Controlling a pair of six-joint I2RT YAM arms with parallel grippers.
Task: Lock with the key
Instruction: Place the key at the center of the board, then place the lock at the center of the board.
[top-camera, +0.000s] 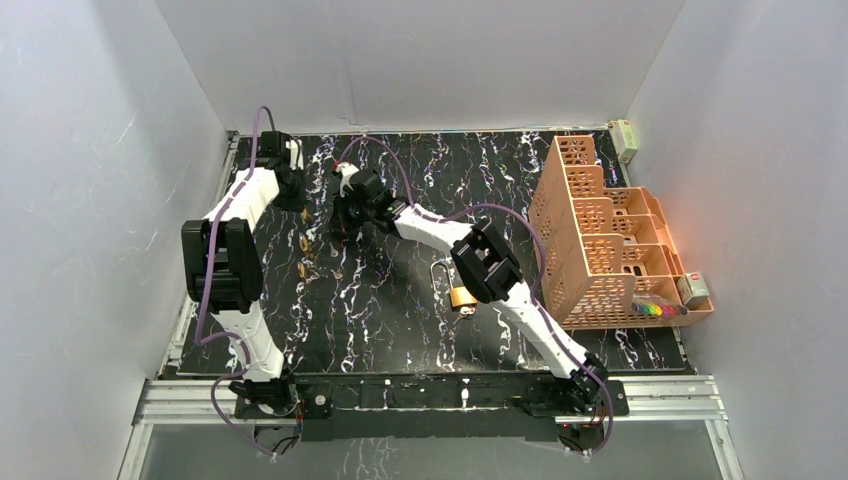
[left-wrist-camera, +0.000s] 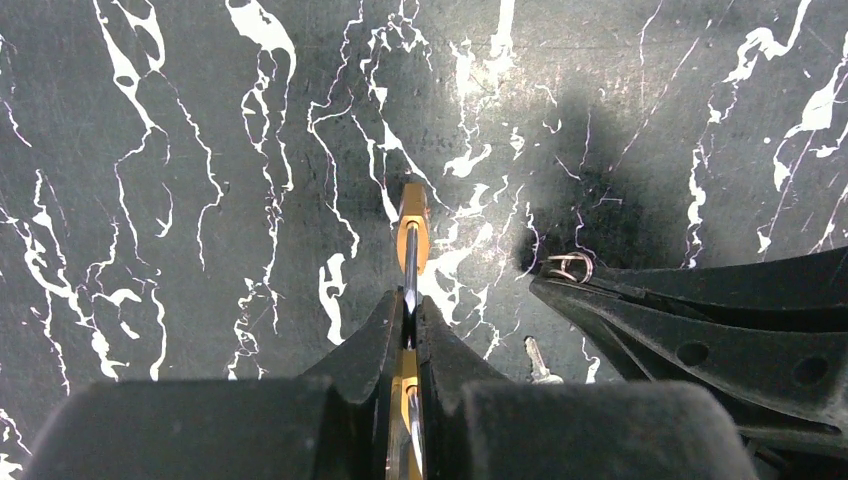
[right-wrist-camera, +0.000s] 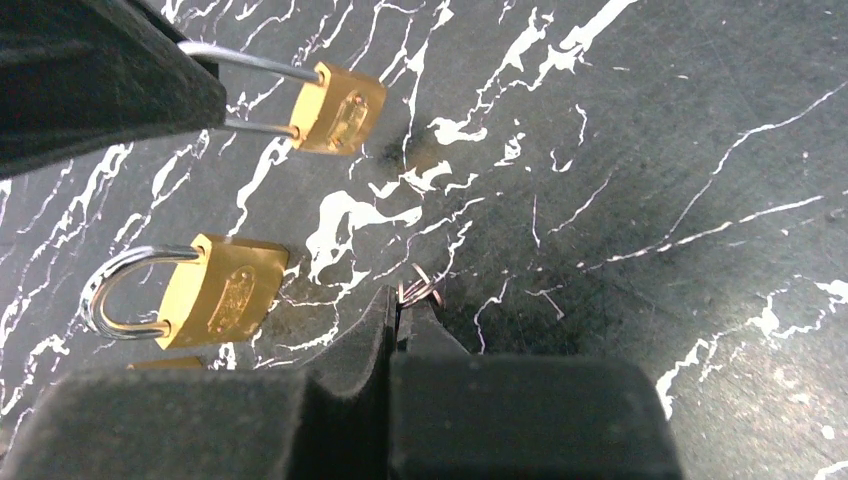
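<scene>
left claw (left-wrist-camera: 408, 308) pinching a gold padlock (left-wrist-camera: 411, 225) — lock sticking out past its tips, right claw (right-wrist-camera: 400, 305) pinching the key ring (right-wrist-camera: 420, 291) at its tip, second padlock (right-wrist-camera: 222, 292) lying just left of it

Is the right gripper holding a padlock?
No: the right gripper is shut on a key ring; the nearest padlock lies apart.

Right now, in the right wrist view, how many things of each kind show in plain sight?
Padlock: 2
Key ring: 1
Total: 3
Gold sliver at the bottom edge: too cut off to count.
</scene>
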